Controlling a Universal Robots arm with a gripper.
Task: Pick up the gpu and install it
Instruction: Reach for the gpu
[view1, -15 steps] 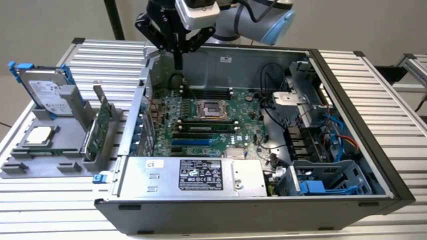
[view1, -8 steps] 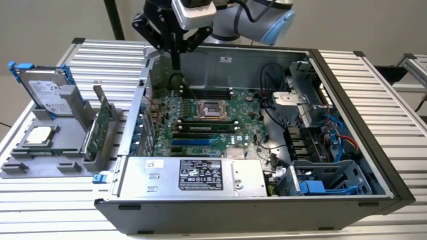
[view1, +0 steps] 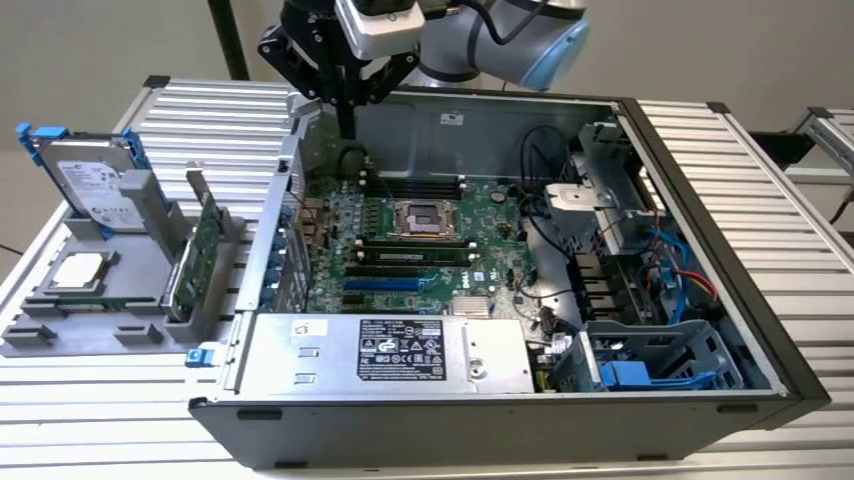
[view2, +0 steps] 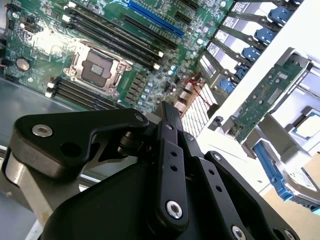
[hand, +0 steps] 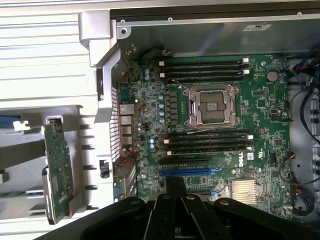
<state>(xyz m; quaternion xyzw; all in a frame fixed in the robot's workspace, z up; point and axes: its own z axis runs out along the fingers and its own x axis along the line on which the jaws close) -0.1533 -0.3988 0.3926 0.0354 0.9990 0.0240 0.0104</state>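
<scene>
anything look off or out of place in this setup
Nothing stands out. The gpu stands on edge in the grey rack beside the open computer case, not yet picked up. The gripper hangs over the case near its rack-side wall, jaws shut and empty. No spill or damage shows.

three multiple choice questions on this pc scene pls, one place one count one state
1. Where is the graphics card? A on the floor; B upright in the grey holder beside the computer case; C in the jaws.
2. How many parts sit in the holder? A one; B five; C three.
3. The gripper is: A empty, above the case's back corner; B gripping the card; C gripping a cable.
Answers: 1 B, the exterior view shows it standing in the holder. 2 C, hard drive, processor chip and card. 3 A, the jaws are shut with nothing between them.
</scene>
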